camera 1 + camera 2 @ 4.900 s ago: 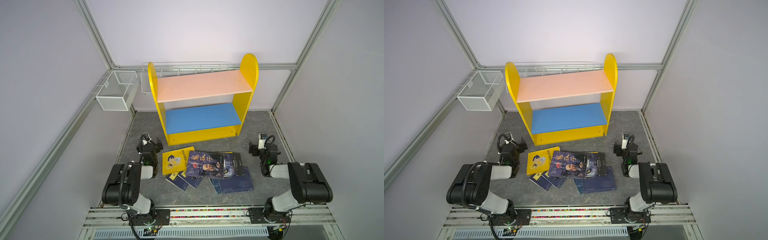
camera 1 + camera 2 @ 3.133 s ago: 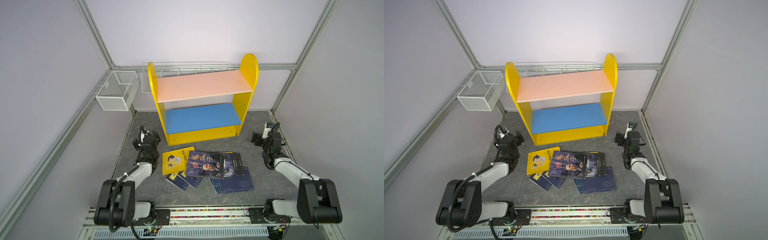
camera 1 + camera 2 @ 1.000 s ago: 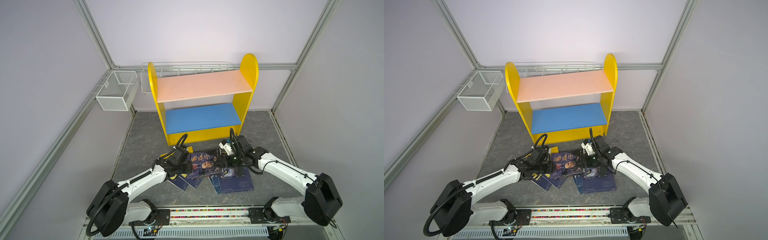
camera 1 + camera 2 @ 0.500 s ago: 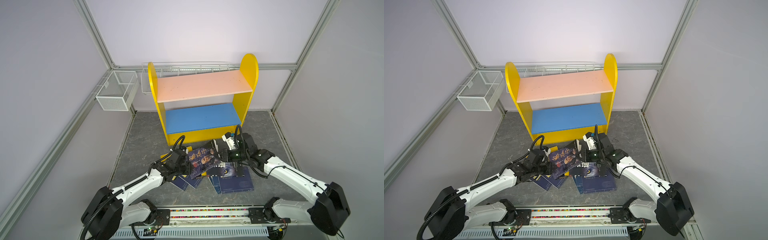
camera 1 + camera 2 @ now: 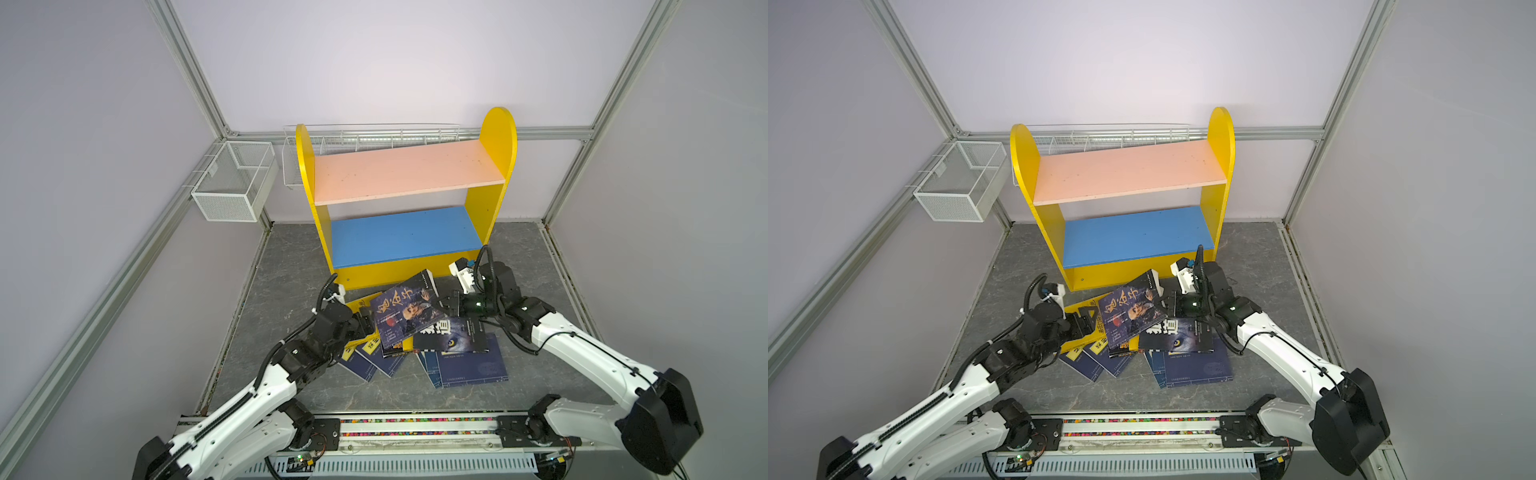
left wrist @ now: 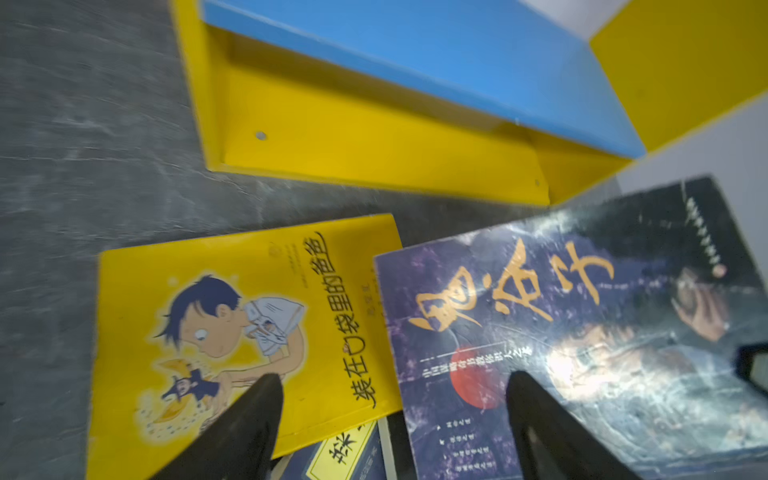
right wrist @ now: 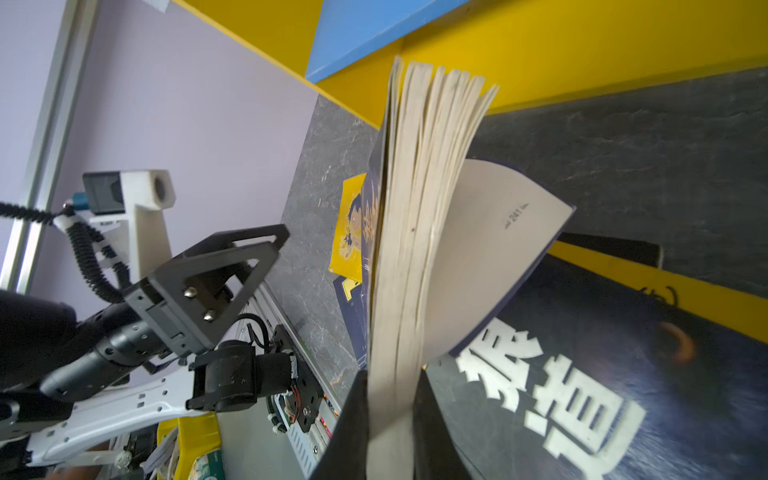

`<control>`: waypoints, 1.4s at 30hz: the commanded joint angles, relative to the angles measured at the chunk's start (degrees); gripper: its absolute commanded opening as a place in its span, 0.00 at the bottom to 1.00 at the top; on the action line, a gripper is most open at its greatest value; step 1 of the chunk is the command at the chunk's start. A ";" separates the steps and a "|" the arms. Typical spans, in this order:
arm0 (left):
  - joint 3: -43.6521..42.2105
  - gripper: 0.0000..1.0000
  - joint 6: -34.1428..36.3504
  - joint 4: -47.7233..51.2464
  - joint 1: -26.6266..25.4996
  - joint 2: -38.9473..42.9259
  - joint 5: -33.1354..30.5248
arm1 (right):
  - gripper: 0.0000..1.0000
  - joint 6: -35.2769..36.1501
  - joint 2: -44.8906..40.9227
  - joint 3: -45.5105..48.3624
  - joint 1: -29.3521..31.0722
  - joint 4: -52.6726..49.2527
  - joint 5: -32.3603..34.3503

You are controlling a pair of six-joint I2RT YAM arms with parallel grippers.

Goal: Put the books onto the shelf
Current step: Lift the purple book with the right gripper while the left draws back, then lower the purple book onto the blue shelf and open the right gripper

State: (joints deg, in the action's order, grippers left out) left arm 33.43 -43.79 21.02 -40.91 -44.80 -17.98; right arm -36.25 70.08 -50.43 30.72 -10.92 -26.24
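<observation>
right wrist view: right end effector (image 7: 388,399) pinches a fanned book (image 7: 411,208), cover mostly hidden; left end effector (image 6: 392,380) spread wide.

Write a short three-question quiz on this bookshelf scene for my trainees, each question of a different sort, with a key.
1. True or false: both boards of the yellow-sided two-tier shelf, pink and blue, hold no books.
2. Which book does the right gripper clamp? A: yellow cartoon-cover paperback. B: dark purple paperback with orange characters. C: black wolf-cover paperback.
3. Complete: the left gripper stands ____.
Key: 1 true; 2 B; 3 open.
</observation>
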 commanded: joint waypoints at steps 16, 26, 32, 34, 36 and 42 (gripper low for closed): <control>-7.97 0.88 -32.14 25.18 8.19 13.09 -16.09 | 0.07 -10.70 17.14 -21.03 -2.30 26.73 -1.37; -7.78 0.87 -31.08 26.87 8.30 14.70 -16.89 | 0.07 -15.54 33.87 -29.90 -0.75 30.87 2.52; -7.06 0.87 -30.13 27.91 8.31 15.17 -17.72 | 0.07 -15.43 41.52 -37.21 -0.15 22.80 0.14; -6.98 0.87 -30.13 27.98 8.30 15.18 -17.72 | 0.07 -16.08 43.15 -38.03 -0.18 22.22 0.34; -7.06 0.87 -30.16 27.90 8.30 15.23 -17.73 | 0.07 -16.56 44.59 -38.50 -0.05 22.88 0.61; -7.32 0.86 -29.70 27.17 8.30 15.17 -17.44 | 0.07 -19.09 47.57 -39.19 -0.16 26.29 2.77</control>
State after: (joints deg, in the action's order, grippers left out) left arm 25.50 -73.58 46.44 -32.95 -30.15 -33.82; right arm -54.15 116.09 -88.58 30.59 12.69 -26.83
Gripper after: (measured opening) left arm 0.864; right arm 0.160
